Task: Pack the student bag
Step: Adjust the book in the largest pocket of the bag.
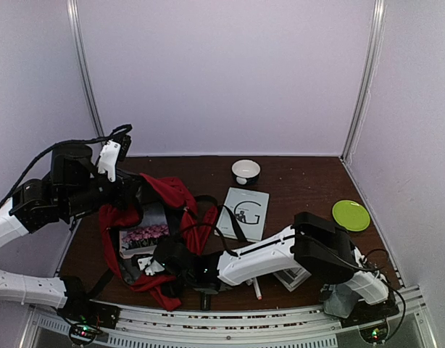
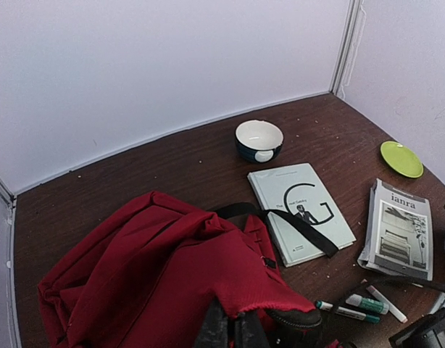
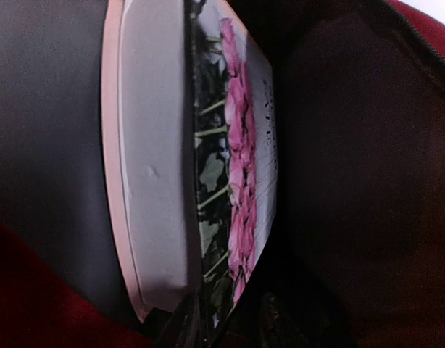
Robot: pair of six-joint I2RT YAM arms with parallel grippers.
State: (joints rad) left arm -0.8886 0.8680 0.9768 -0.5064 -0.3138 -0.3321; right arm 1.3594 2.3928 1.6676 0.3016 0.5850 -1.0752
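The student bag (image 1: 168,194) is seen lying open on the left half of the dark wooden bench (image 1: 302,177), its red fabric crumpled and its dark lining exposed. Its upper rim is held up by the left end effector (image 2: 230,332), which is clenched on the red fabric; in the left wrist view the cloth is draped directly over the closed fingers. The right arm is stretched across the near edge of the bench, and the right end effector (image 3: 230,319) is placed inside the bag's mouth. A flowered book (image 3: 237,167), its cover printed with pink blooms, is found inside the bag against the dark lining, with its pale page block turned toward the right wrist camera. The near edge of this book is flanked by the two fingers (image 3: 185,322), which are set slightly apart; whether the book is pinched or free cannot be told.

Outside the bag, a black strap (image 2: 298,226) is laid across a pale G book (image 2: 309,203), just to the right of the red fabric. Beyond it a bowl (image 2: 259,140), dark outside and white inside, is stood upright. A green plate (image 2: 401,158) is set near the right wall, a magazine (image 2: 400,230) is placed beside the G book, and markers (image 2: 366,304) are scattered near the magazine's lower corner
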